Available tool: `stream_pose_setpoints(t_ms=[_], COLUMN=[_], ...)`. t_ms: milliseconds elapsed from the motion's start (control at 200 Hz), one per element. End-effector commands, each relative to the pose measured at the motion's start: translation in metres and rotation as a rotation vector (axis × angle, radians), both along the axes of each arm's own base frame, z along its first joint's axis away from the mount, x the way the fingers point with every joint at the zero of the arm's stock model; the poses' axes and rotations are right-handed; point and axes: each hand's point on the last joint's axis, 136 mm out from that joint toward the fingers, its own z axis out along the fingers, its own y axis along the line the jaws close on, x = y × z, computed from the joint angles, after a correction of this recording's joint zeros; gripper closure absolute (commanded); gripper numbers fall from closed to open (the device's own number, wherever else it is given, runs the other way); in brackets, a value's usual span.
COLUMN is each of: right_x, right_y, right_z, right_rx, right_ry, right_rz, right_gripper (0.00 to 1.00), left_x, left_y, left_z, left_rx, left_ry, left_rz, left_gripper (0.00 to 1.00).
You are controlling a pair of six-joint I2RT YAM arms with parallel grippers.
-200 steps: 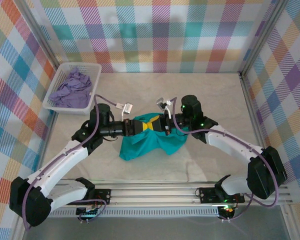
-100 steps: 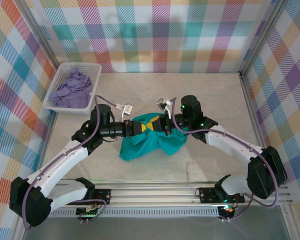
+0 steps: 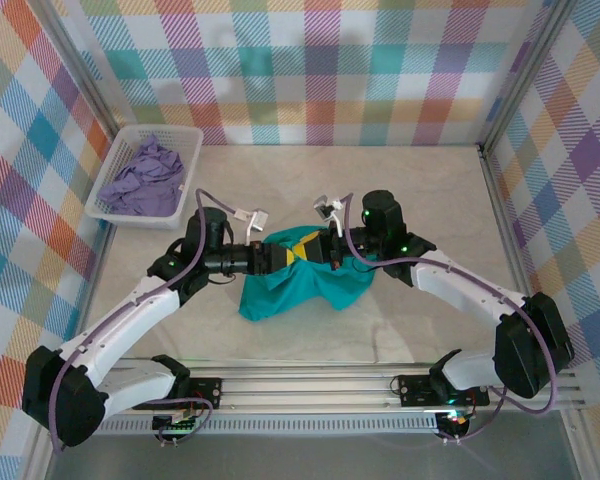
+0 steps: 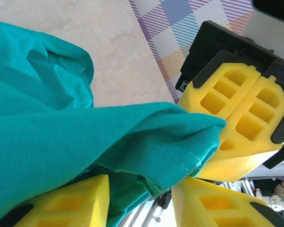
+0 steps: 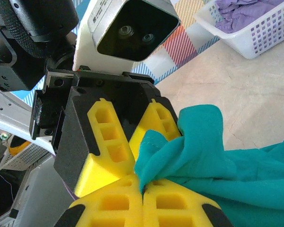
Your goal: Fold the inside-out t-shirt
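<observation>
A teal inside-out t-shirt (image 3: 305, 290) lies heaped near the middle of the pale surface (image 3: 430, 190), a little toward 6 o'clock from its centre in the overhead view. The left pincer (image 3: 286, 255) comes in from 9 o'clock and the right pincer (image 3: 310, 250) from 3 o'clock. They sit tip to tip at the shirt's 12 o'clock edge, where a fold of the cloth is held up off the surface.

The right pincer is clamped tight. Its wrist camera shows its yellow pads (image 5: 109, 205) pressed together on a stitched edge of the shirt. The left pincer stands partly open. Its wrist camera shows its own yellow pads (image 4: 71, 201) well separated, with teal cloth draped over one of them and hanging into the gap. Whether either of these pads actually presses the fabric is hard to tell from this angle.

The rest of the shirt lies crumpled on the surface on the 6 o'clock side of the two pincers. At 10 o'clock, well apart from the shirt, a white basket (image 3: 130, 212) beside the checked wall (image 3: 310, 80) holds a lavender garment (image 3: 143, 180).
</observation>
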Motion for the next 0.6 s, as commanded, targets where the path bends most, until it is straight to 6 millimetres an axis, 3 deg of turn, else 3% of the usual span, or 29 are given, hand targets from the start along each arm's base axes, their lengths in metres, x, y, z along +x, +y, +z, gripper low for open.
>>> stream_pose_setpoints(t_ms=[0,180,400,595], right_x=[0.000,-0.001,-0.002,-0.001], right_y=[0.002,0.002,0.003,0.001], right_z=[0.015,0.013,0.015,0.015], right_rx=[0.043,0.042,0.052,0.044], right_ry=[-0.031,-0.024,-0.019,-0.017], right_rz=[0.030,0.030,0.037,0.023], right_gripper=[0.98,0.98,0.98,0.98], left_x=[0.008,0.009,0.010,0.009], left_y=[-0.003,-0.003,-0.005,-0.003], left_z=[0.024,0.039,0.042,0.047], left_rx=[-0.032,-0.070,-0.083,-0.095], left_ry=[-0.088,-0.155,-0.169,-0.201], left_rz=[0.005,0.005,0.001,0.007], left_gripper=[0.61,0.62,0.67,0.88])
